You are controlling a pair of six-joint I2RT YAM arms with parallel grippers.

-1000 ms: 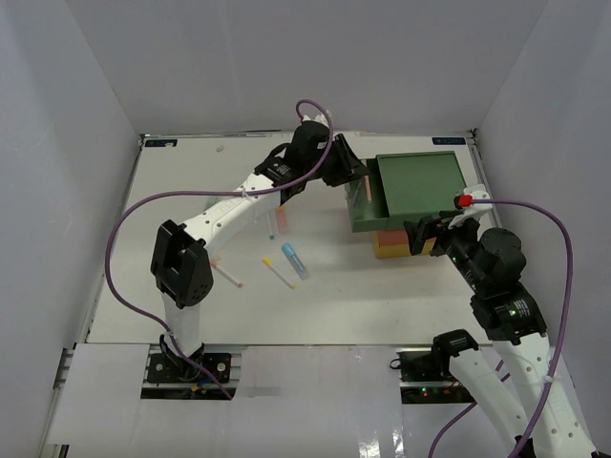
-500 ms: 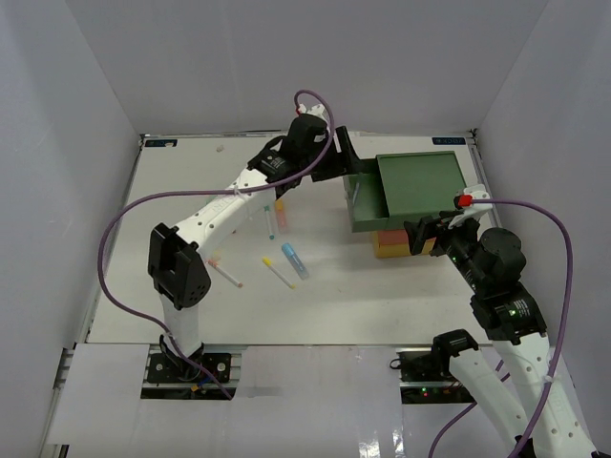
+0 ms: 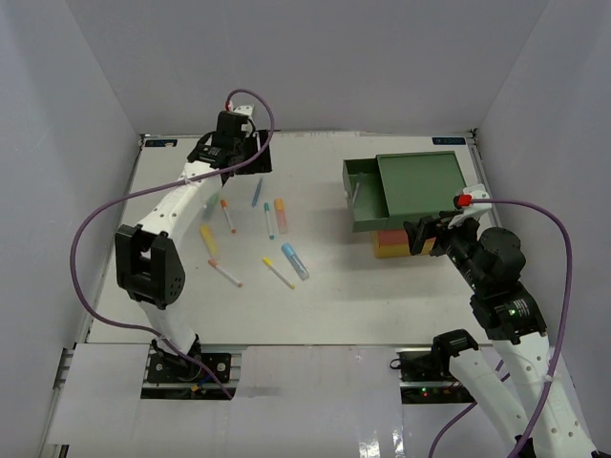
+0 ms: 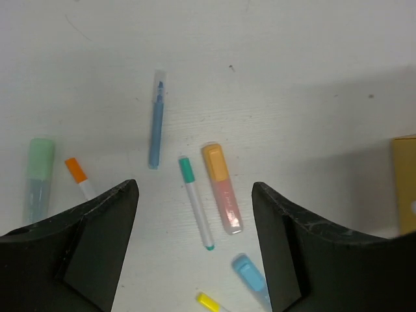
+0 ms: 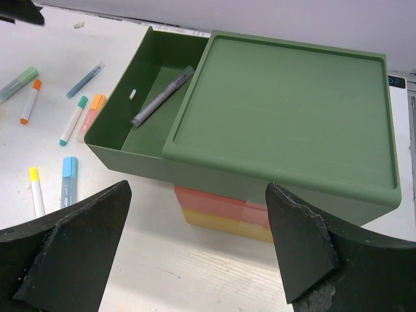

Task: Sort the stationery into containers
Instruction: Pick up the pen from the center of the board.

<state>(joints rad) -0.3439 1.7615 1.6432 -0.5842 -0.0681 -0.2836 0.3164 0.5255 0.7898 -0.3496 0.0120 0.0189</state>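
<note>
Operator: Status of the stationery?

Technician: One grey pen [image 5: 162, 95] lies in the open green drawer [image 5: 123, 153]; the rest lie on the table [image 3: 363, 286]. The left gripper [image 4: 194, 192] has withdrawn from that drawer to above the blue pen [image 4: 156, 127], spread wide and empty. The right gripper [image 5: 198, 192] is also wide and empty.

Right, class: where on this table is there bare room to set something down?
Bare table runs along the near edge, in front of the pens, and along the far edge left of the green drawer. The pens crowd left of centre.
</note>
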